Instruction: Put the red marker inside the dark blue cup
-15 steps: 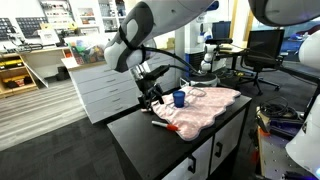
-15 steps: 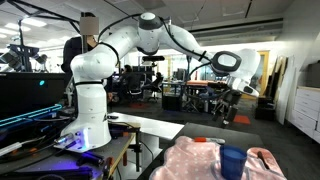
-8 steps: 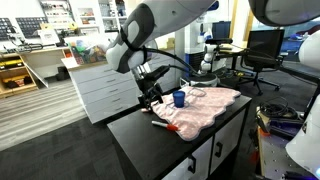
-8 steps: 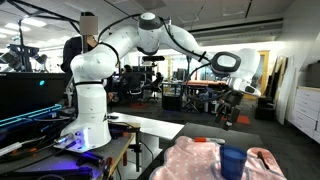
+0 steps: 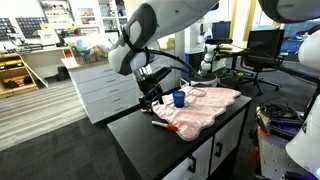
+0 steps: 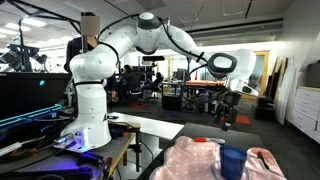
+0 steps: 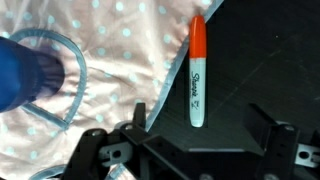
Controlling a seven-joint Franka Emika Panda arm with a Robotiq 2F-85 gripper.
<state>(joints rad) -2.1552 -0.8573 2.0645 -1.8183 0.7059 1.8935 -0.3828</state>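
Note:
The red-capped white marker [image 7: 197, 72] lies on the black tabletop beside the edge of a pink polka-dot cloth [image 7: 100, 60]; it also shows in an exterior view [image 5: 159, 125]. The dark blue cup [image 7: 25, 75] stands on the cloth, seen in both exterior views [image 5: 179, 98] [image 6: 233, 162]. My gripper [image 7: 205, 128] hangs open above the marker's white end, fingers on either side, not touching it. In both exterior views the gripper [image 5: 151, 101] [image 6: 227, 118] hovers above the table.
The black table [image 5: 140, 135] carries the pink cloth [image 5: 205, 110] over its far half. White drawer cabinets [image 5: 100, 90] stand behind. A second robot base [image 6: 90, 110] and office chairs [image 5: 260, 60] are nearby.

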